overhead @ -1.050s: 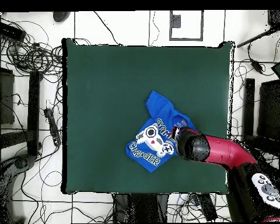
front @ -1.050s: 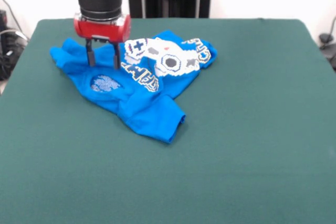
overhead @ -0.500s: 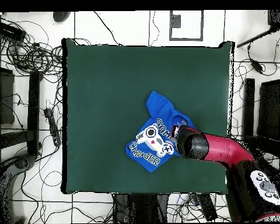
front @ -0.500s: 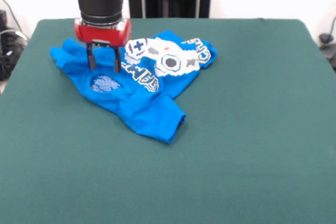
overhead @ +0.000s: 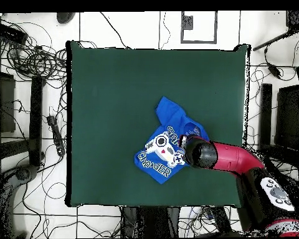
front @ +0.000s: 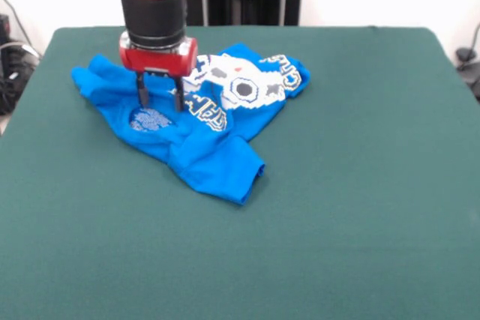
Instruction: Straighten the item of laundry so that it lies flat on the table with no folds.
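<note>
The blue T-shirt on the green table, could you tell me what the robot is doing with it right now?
The red and black arm holds its gripper open right over the crumpled blue T-shirt, fingers pointing down beside the white game-controller print. It has not gripped the cloth. The shirt lies bunched and folded over itself toward one side of the green table, so it is far from flat.
</note>
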Robot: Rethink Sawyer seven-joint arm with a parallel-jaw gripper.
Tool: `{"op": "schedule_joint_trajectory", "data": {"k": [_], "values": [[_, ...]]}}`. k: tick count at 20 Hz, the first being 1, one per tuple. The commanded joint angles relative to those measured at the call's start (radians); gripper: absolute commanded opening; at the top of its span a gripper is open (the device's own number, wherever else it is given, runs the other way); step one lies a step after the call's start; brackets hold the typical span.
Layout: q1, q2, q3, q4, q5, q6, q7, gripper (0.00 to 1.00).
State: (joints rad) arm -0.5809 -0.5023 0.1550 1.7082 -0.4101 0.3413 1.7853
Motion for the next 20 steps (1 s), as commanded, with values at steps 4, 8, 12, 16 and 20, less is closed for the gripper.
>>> {"op": "schedule_joint_trajectory", "data": {"k": [4,8,12,16,20], "values": [[0.086,0.056,0.049,-0.078,0.067,0.068,0.111,1.0],[0.082,0.026,0.044,-0.054,0.072,0.079,0.105,1.0],[0.076,0.006,0.044,-0.055,0.078,0.099,0.09,1.0],[0.067,-0.001,0.045,-0.066,0.081,0.12,0.071,1.0],[0.043,-0.021,0.049,-0.069,0.078,0.148,0.036,1.0]]}}
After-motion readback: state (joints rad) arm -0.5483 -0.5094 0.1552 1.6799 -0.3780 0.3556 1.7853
